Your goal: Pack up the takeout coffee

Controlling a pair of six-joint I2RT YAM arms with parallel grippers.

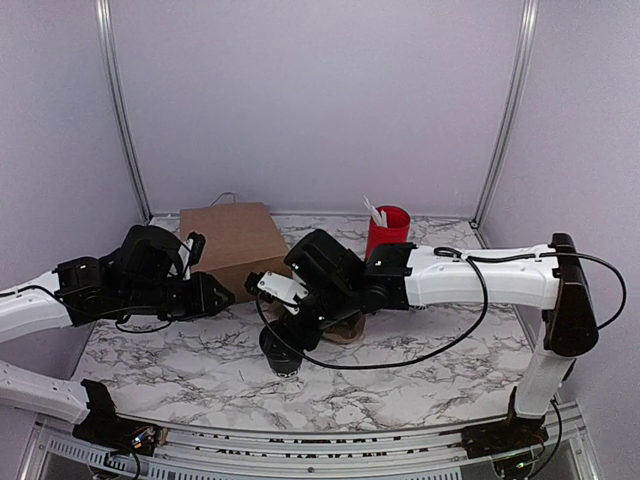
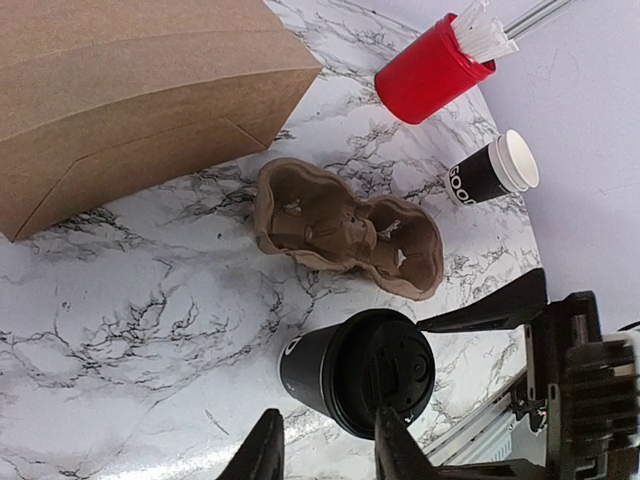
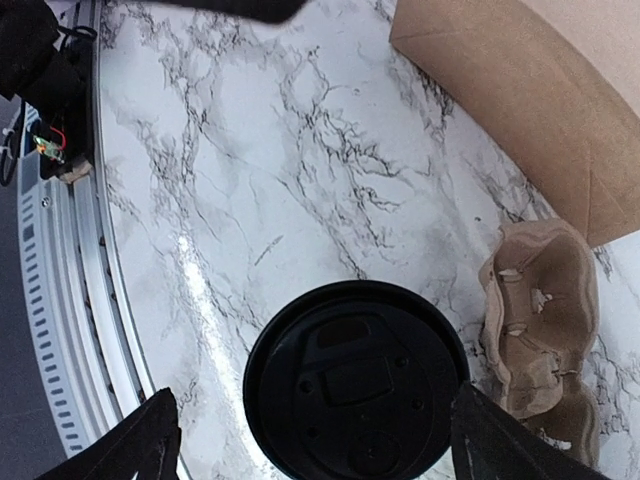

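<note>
Top external view: takeout coffee (image 1: 281,352) upright on the marbled bench (image 1: 180,370), near centre, under the wrist of the right arm.

Right wrist view, straight down: black lid (image 3: 355,385) seated on the cup. Right end effector (image 3: 312,395) released, fingers (image 3: 140,440) spread wide on either side of the lid and clear of it, nothing gripped.

Left wrist view: left end effector (image 2: 328,445) partly parted and empty, near the cup on its left. One finger overlapping the cup's outline in this view; contact not discernible. Pulp carrier (image 2: 345,230) just beside the cup on the far-right side, wells up and empty. Brown paper bag (image 2: 130,110) at far left. Red cup (image 2: 430,70) with white utensils and lidless black cup (image 2: 490,170) well apart at far right. Coffee not yet in carrier or bag.

Hazards, as judged:
- (a) Closing at lid height instead of on the paper wall: lid popped loose, or wall crushed and contents spilled.
- (b) Descent off centre: one finger landing on the lid and tipping the cup.
- (c) Sideways drift of the nearby left end effector: cup knocked over.
- (d) Light carrier sliding away when the cup is pressed into a well, with nothing bracing it.
</note>
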